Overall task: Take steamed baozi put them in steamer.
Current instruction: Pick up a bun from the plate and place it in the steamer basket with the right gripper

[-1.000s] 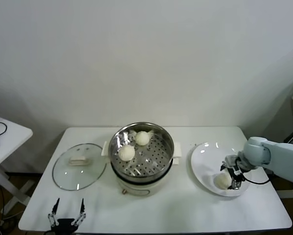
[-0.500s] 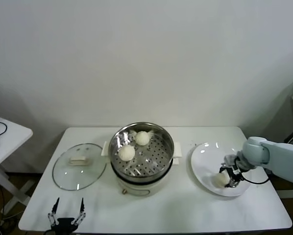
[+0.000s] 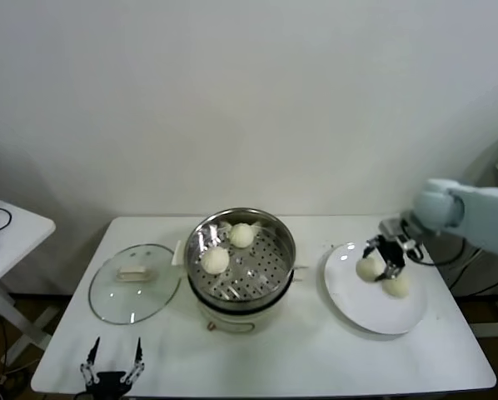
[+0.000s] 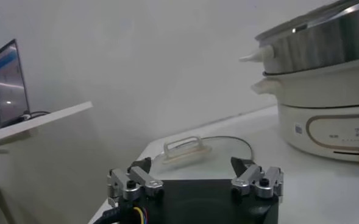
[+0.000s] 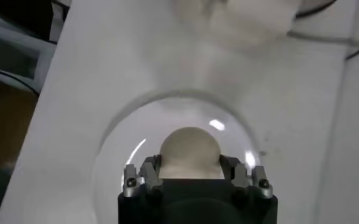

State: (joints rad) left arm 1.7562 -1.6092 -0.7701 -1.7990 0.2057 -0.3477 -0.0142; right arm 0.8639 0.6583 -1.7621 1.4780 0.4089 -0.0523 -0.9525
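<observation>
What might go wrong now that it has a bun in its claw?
The right gripper holds a baozi above the plate by its soft sides; it may slip or get squashed on the way. The steamer has a raised rim the bun could clip, and two baozi already sit inside, so it might land on one. The left gripper waits open at the front edge of the table.

head: high, whole table | wrists: low, close | shared: steamer, plate
</observation>
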